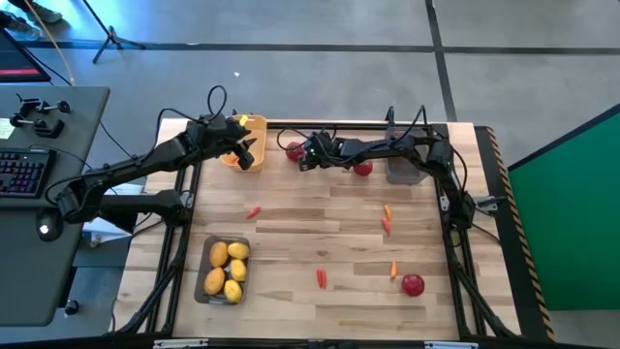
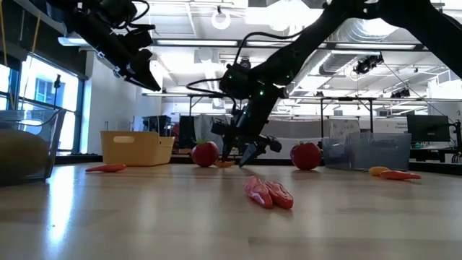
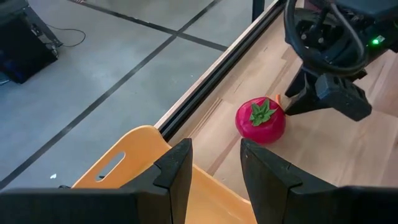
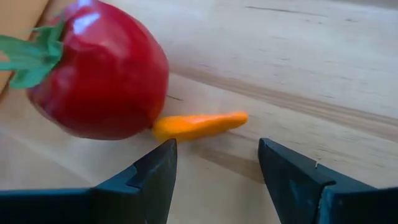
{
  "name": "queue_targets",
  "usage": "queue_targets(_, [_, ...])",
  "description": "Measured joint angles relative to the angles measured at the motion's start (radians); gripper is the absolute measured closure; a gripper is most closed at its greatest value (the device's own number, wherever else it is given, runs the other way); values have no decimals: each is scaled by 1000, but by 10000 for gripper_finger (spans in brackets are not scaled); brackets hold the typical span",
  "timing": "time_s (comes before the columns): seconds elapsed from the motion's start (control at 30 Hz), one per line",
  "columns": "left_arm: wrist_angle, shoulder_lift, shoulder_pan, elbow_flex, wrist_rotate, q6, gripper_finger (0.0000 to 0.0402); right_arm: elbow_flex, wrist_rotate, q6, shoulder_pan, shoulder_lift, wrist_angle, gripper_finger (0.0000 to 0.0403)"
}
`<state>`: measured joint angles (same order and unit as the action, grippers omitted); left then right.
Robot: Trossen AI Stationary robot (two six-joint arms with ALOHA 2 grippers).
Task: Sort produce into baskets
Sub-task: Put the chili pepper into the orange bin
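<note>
- High view: the right gripper (image 1: 308, 155) reaches across the far edge of the surface (image 1: 329, 291) and stops just beside a red fruit (image 1: 294, 150). The left gripper (image 1: 244, 150) hangs over the yellow basket (image 1: 254, 124). The right arm is judged the nearer one for this pick.
- Low view: the right gripper (image 2: 245, 155) points down at the surface, jaws apart and empty. The red fruit (image 2: 205, 153) sits just beside it, and a small orange piece (image 2: 224, 163) lies at its tips.
- Left wrist view: the left gripper (image 3: 214, 165) stands part open, holding nothing, above the yellow basket (image 3: 134, 155). The red fruit (image 3: 260, 120) lies beyond, next to the right arm.
- Right wrist view: the orange piece (image 4: 199, 124) lies directly ahead of the open jaws of the right gripper (image 4: 214, 171). Its long axis runs crosswise to the approach, in line with the jaw gap. One end touches the red fruit (image 4: 99, 74). A straight descent appears likely to crowd the fruit.
</note>
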<state>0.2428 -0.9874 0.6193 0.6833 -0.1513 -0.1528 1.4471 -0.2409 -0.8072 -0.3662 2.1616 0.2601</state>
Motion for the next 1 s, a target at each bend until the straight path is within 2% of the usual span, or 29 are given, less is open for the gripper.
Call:
queue_targets(0.2, [4, 0, 0, 0, 0, 0, 280, 0, -33, 4, 7, 2, -1, 186])
queue_targets(0.3, [8, 0, 0, 0, 0, -3, 280, 0, -36, 57, 7, 2, -3, 186])
queue_targets(0.57, [11, 0, 0, 0, 0, -8, 280, 81, -46, 335, 7, 2, 44, 186])
queue_targets(0.73, [23, 0, 0, 0, 0, -8, 280, 77, 33, 581, 7, 1, 5, 194])
queue_targets(1.0, [24, 0, 0, 0, 0, -9, 280, 76, 96, 722, 7, 2, 28, 212])
